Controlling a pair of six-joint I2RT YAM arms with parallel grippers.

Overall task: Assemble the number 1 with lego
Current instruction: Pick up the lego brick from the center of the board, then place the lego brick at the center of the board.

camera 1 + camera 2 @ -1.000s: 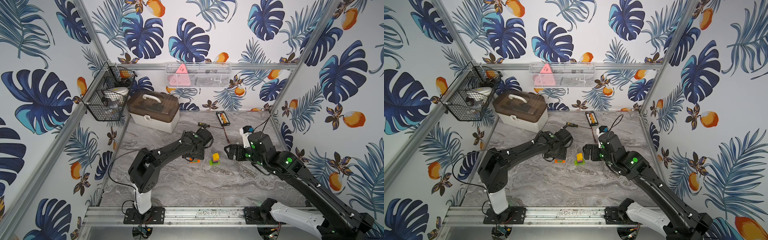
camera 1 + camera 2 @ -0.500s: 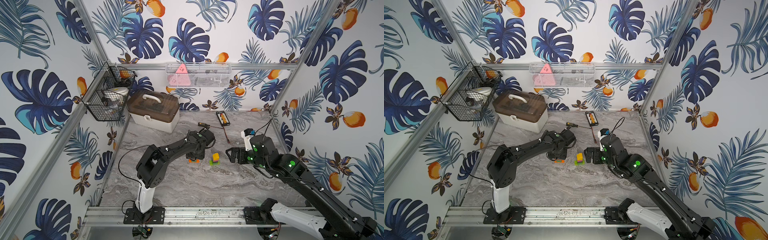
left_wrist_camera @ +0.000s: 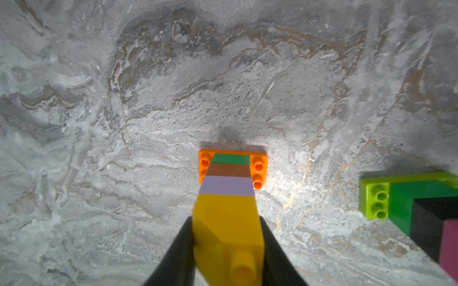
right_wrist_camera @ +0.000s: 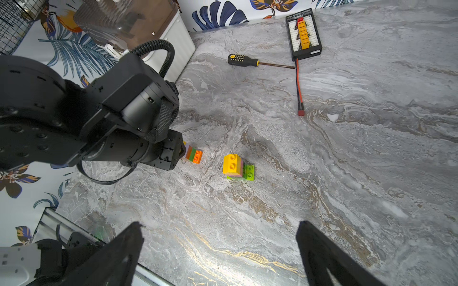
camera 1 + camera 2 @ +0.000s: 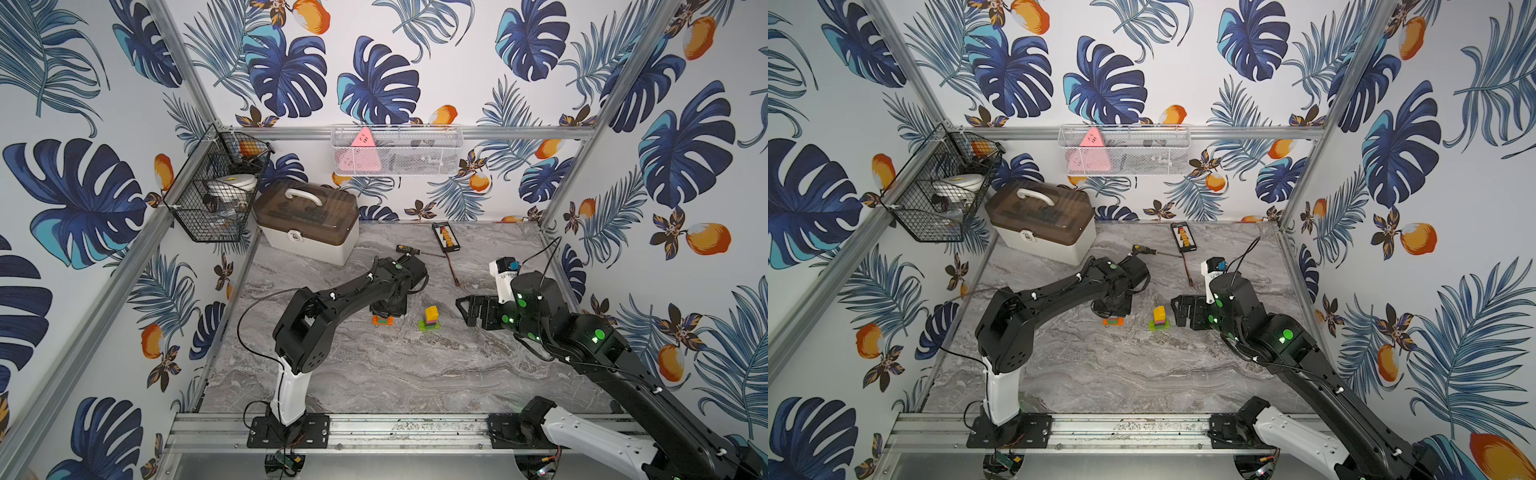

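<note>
- In a top view, the orange-based stack [image 5: 382,320] stands on the marble tabletop [image 5: 374,374] under the left gripper [image 5: 388,311], with the lime-based stack [image 5: 431,320] just beside it.
- Left wrist: the left gripper pinches the yellow top brick [image 3: 226,222]. The stack's long axis is upright, orange base down.
- Right wrist: the right gripper [image 4: 220,247] is spread wide.

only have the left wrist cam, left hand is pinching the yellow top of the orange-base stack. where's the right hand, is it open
Observer: The right hand is open and empty, on the far side of the lime-base stack from the left hand.
Operator: what tops that lime stack, my view cuts it off
Observer: A yellow brick, studs up.
Operator: anything else lying near me
Observer: A screwdriver lies farther back, apart from your orange-base stack and the lime one.
</note>
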